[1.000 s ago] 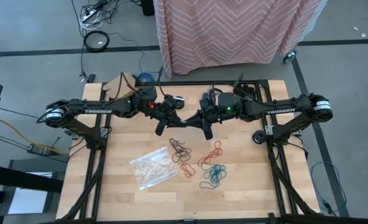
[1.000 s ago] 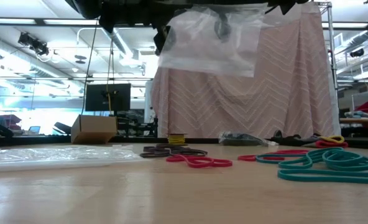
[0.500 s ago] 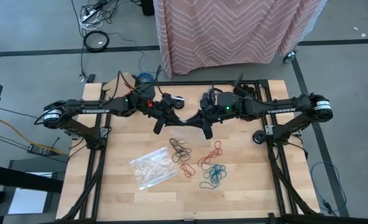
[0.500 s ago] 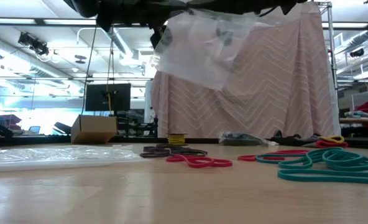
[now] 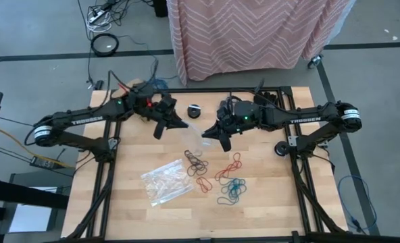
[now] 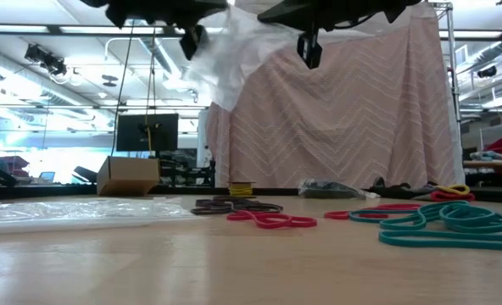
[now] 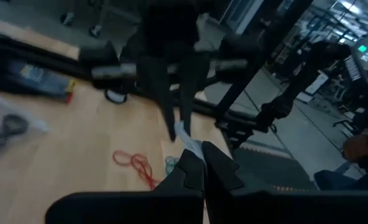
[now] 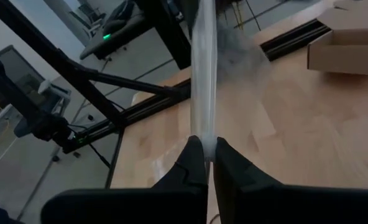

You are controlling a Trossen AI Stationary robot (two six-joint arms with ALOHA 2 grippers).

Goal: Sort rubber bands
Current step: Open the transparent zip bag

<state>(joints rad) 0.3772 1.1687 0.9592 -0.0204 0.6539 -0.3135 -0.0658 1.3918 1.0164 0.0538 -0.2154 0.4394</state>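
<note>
Both jaws are pinching a clear plastic bag (image 5: 194,132) between the left gripper (image 5: 163,124) and right gripper (image 5: 217,133), above the table (image 5: 274,196). Rubber bands (image 5: 217,174) are lying loose mid-table, beside seemingly another bag (image 5: 165,182).

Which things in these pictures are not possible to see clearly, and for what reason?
- Held clear bag, high view: nearly invisible against the table; its contents cannot be told.
- Both arms, low view: cut off by the top edge.
- Rubber bands, high view: too small to count.
- Bag, right wrist view: seen edge-on only.
</note>
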